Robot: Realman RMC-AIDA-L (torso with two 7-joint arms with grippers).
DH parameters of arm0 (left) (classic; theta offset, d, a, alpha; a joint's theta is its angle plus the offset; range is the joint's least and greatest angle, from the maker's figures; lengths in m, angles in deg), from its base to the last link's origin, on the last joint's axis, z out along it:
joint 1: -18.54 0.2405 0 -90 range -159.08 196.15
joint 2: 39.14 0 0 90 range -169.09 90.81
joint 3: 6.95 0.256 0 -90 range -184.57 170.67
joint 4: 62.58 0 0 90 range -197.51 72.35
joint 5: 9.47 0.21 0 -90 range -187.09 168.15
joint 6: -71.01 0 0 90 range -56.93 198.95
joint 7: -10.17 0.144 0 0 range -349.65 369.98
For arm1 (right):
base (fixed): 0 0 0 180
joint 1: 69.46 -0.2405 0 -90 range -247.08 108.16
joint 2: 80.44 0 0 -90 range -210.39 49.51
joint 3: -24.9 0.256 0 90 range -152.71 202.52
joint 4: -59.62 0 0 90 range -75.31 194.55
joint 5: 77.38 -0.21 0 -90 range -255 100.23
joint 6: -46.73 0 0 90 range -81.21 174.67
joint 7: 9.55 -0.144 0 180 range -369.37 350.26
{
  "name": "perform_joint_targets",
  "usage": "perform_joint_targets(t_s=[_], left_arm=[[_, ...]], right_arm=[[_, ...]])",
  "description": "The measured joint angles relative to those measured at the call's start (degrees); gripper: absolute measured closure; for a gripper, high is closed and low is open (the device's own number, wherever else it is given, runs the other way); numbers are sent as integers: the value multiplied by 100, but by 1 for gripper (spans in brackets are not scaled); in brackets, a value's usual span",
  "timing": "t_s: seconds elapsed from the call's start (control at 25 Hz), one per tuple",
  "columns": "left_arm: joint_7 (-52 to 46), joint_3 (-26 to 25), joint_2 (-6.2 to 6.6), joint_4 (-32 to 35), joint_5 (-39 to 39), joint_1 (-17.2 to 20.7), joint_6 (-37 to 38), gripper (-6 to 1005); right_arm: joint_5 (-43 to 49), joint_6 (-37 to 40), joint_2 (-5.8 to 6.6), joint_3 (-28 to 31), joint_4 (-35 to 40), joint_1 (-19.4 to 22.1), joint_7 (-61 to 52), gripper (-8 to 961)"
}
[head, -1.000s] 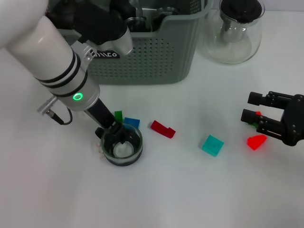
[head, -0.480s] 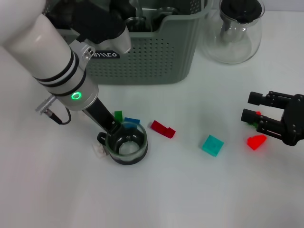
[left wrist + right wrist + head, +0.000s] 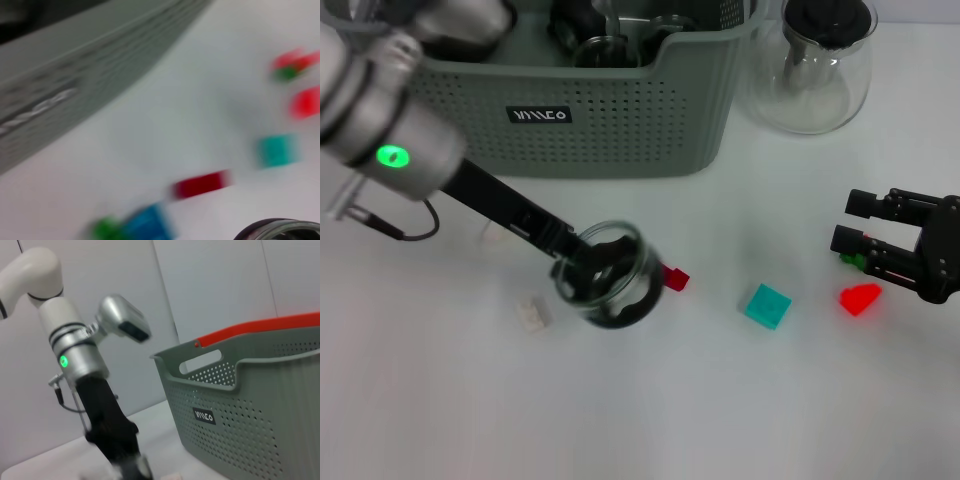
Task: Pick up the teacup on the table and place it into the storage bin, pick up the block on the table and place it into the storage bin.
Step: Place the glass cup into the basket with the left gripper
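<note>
One teacup (image 3: 608, 275), a clear glass with a dark base, hangs tilted above the bench (image 3: 650, 400), pinched at its rim by the left tool (image 3: 582, 268), whose fingers are closed on the glass wall. Gripping the rim leaves the cup's body free to clear the storage bin (image 3: 620, 110) wall, which stands just behind it and already holds other glassware. Blocks remain on the bench: a red one (image 3: 672, 276) partly hidden behind the cup, a teal block (image 3: 767, 305) farther right, a red wedge (image 3: 861, 297) beside the right tool (image 3: 860, 238). That tool waits well above the bench, jaws spread and holding nothing, probably poised for a block. The left wrist view is blurred, so fine contact is uncertain.
</note>
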Motion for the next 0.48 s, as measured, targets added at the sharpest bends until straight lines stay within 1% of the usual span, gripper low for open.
perform_joint_targets(t_s=[0.04, 0.12, 0.2, 0.28, 0.32, 0.36, 0.44, 0.48], left_arm=[[348, -598, 119, -293, -433, -99, 337, 951], [778, -1348, 306, -847, -1133, -213, 769, 949], [1076, -2206, 514, -1365, -2133, -272, 999, 947], [1125, -2643, 603, -1466, -2665, -271, 954, 944], [1107, -2896, 662, -1431, -3021, -278, 816, 943], [1068, -3033, 717, -1338, -3234, -320, 649, 942], [1000, -3060, 803, -1079, -3372, -467, 278, 940], [936, -2959, 840, -878, -3346, -580, 15, 939]], right_arm=[[1, 0, -2, 0, -1, -1, 0, 406], [1, 3, -11, 1, -3, -4, 0, 406], [0, 6, -21, 0, -5, -9, 0, 406], [1, 5, -27, -1, -7, -12, 0, 406], [1, 5, -27, 0, -7, -11, 0, 406], [0, 7, -32, 1, -8, -9, 0, 406], [-1, 10, -37, 7, -9, -11, 0, 406], [-1, 10, -41, 6, -11, -24, 0, 406]])
